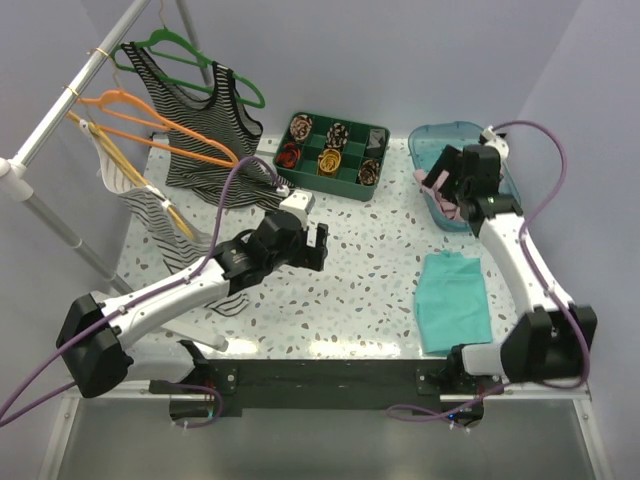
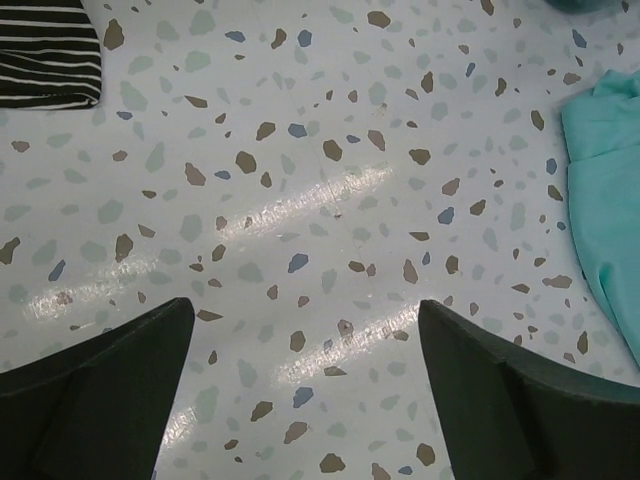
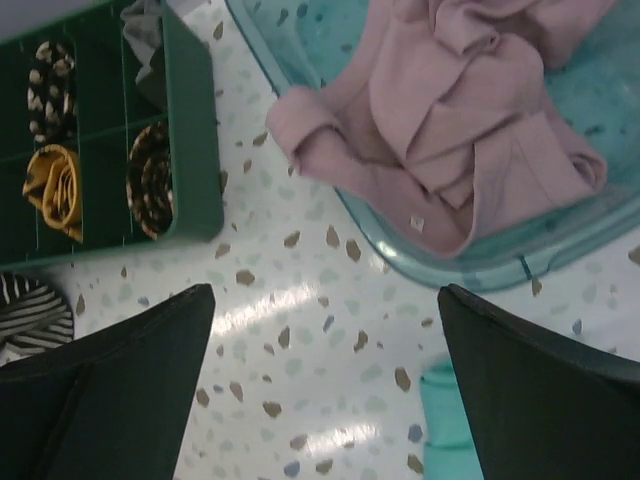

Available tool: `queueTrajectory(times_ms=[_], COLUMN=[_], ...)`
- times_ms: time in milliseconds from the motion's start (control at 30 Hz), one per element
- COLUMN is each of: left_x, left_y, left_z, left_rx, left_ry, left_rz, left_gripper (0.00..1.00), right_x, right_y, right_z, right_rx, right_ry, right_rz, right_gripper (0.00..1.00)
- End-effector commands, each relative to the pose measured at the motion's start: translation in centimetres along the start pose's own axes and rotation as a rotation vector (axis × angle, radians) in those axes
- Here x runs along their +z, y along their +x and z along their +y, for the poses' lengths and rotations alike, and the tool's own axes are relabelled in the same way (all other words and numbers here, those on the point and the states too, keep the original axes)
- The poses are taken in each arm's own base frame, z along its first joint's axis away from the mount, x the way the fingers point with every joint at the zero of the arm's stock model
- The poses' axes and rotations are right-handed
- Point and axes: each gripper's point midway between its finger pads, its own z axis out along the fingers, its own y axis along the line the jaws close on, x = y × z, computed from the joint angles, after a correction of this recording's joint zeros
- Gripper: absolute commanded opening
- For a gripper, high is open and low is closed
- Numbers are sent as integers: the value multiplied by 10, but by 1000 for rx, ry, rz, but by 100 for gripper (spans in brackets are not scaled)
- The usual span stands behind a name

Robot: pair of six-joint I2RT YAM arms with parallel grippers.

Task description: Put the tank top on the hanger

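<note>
Grip first: lower right fingers, spread wide and empty like left fingers, onto tank top in bin; pinch one edge fold, avoid rim.

Glossy terrazzo table between pale lavender walls.

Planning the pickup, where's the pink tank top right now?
Top view: back right of the table, the tank top lies bunched in the teal bin, spilling over its rim, right of the green tray.
</note>
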Motion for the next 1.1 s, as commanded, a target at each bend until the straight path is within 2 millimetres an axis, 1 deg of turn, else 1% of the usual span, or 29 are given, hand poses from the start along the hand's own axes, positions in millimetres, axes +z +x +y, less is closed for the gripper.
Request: queueTrajectory(times_ms=[0,33,67,100,133,167,233,267,333,367,400,467,500,567,600,633,667,700,733,767,800,867,900,933,967,1000,1033,1067], left_x=[-14,-15,-17,-19,-19,-21,-21,-23,-23,-22,-22,-22,-21,-21,-21,-22,-22,-22,-22,-23,-24,-25,-26,-27,-28,-28,-30,-30], left_y=[-36,-38,-38,-40,-39,-40,-39,-41,-42,-41,-41,-42,-42,-42,-41,-41,-42,-42,-44,-45,-47,-51,-54,-57,-60,-63,-67,-69], left_z=[-13,-13,-14,-14,-14,-14,-12,-10,-10,-11,-11,-12,-12,-12,-12,-12,-12,-12,-11,-10,-11,-13,-14,-14,-12,-13,-13,-12], left_rx=[-5,-7,-7,-10,-8,-9,-9,-11,-15,-13,-15,-18,-20,-20,-19,-20,-22,-23,-28,-30,-34,-43,-46,-55,-62,-67,-76,-82], left_ry=[43,44,49,50,50,48,40,37,35,35,36,41,40,42,43,43,40,40,36,32,36,43,44,43,32,35,35,28], left_rz=[-85,-85,-86,-88,-84,-88,-90,-96,-100,-97,-98,-102,-99,-100,-98,-97,-99,-103,-107,-113,-121,-135,-143,-153,-164,-178,-192,-204], left_gripper=[100,100,100,100,100,100,100,100,100,100,100,100,100,100,100,100,100,100,100,100,100,100,100,100,100,100,100,100], right_x=[70,96,108,122,145,153,167,176,182,184,185,187,189,190,192,191,190,186,182,176,162,142,128,109,95,72,53,37], right_y=[-32,-29,-31,-27,-27,-18,-19,-11,-1,0,9,12,19,25,28,27,27,16,7,1,-28,-60,-87,-110,-119,-152,-169,-176], right_z=[-33,-30,-29,-31,-29,-32,-33,-37,-43,-44,-49,-51,-55,-57,-58,-58,-59,-55,-54,-52,-41,-26,-11,3,15,35,47,60], right_rx=[75,89,99,95,90,77,74,70,66,67,65,65,62,48,41,33,27,26,14,8,17,32,42,59,61,71,70,67], right_ry=[134,122,123,141,155,176,195,205,223,227,237,240,250,254,254,255,258,249,251,253,231,190,149,107,78,28,-4,-40], right_rz=[-10,29,41,64,88,133,136,151,165,159,172,170,183,196,205,206,210,191,177,174,118,57,4,-43,-45,-115,-151,-156], right_gripper=[98,98,98,98,98,99,99,98,98,97,96,91,89,77,68,38,21,8,0,0,0,0,0,0,0,0,0,0])
